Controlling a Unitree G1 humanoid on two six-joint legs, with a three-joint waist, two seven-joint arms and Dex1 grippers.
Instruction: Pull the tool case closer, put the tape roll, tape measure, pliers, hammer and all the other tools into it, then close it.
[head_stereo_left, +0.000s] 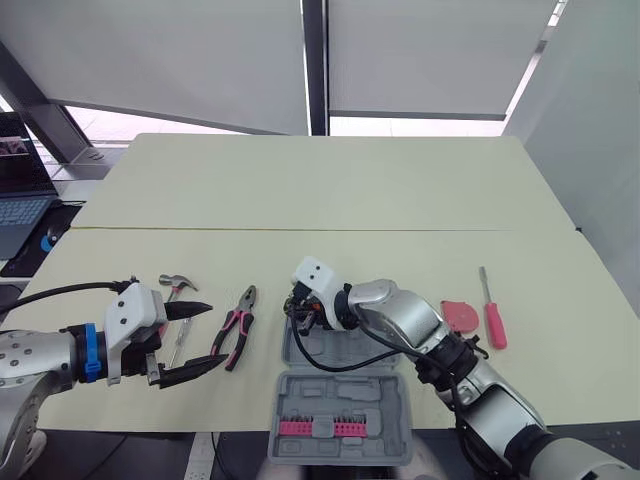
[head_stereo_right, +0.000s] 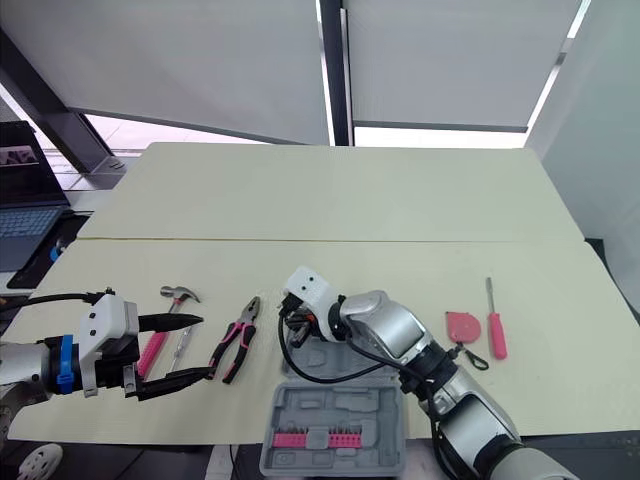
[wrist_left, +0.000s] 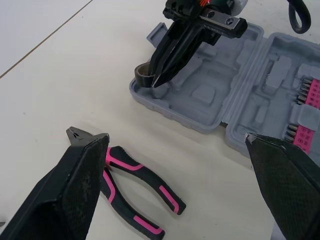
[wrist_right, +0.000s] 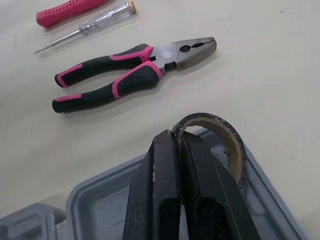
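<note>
The open tool case (head_stereo_left: 340, 385) lies at the counter's (head_stereo_left: 320, 190) near edge. To its left, the left gripper (head_stereo_left: 215, 335) hangs wide open between the hammer (head_stereo_left: 176, 283) and the pliers (head_stereo_left: 236, 325). The tape measure (head_stereo_left: 461, 315) and the screwdriver (head_stereo_left: 493, 315) lie to its right. The right gripper (wrist_left: 156, 76) pinches the tape roll (wrist_right: 232, 145) at the case's far left corner.

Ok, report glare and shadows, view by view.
Left eye view: the gap under the blinds is blown out white, the table evenly lit without glare. Right wrist view: the pliers throw a faint, soft shadow. Left wrist view: soft shading in the tool case recesses.
</note>
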